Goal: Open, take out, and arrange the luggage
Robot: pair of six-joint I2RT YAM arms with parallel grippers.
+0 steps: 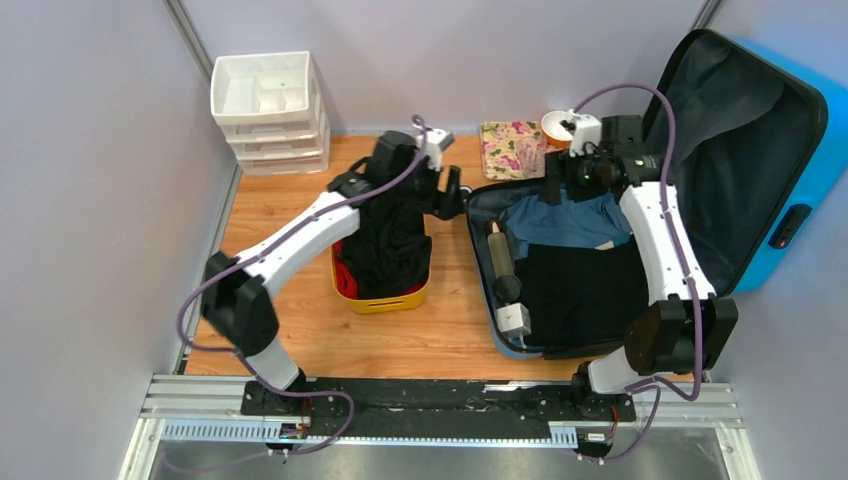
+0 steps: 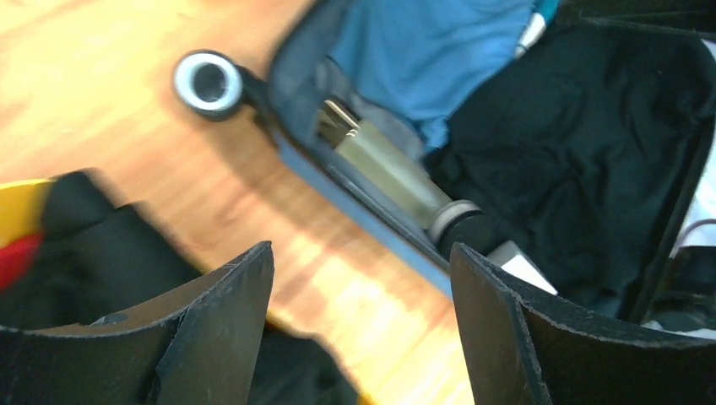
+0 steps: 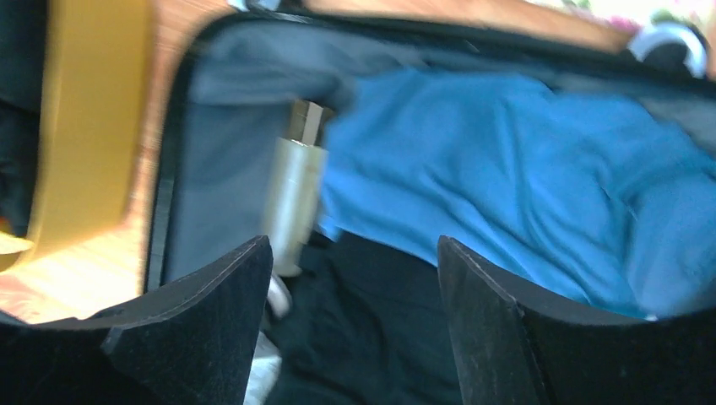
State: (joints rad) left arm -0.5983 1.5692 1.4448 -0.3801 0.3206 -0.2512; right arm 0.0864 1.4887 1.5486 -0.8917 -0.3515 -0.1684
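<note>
One blue luggage (image 1: 812, 160), open, grey-lined

light: bright, even | shadows: soft | wrist views: motion-blurred

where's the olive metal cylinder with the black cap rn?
Top view: olive cylinder lies inside the open blue hard-shell suitcase, along its left wall, beside the blue garment.

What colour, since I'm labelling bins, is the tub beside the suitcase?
Yellow. The tub shows best in the top external view.
</note>
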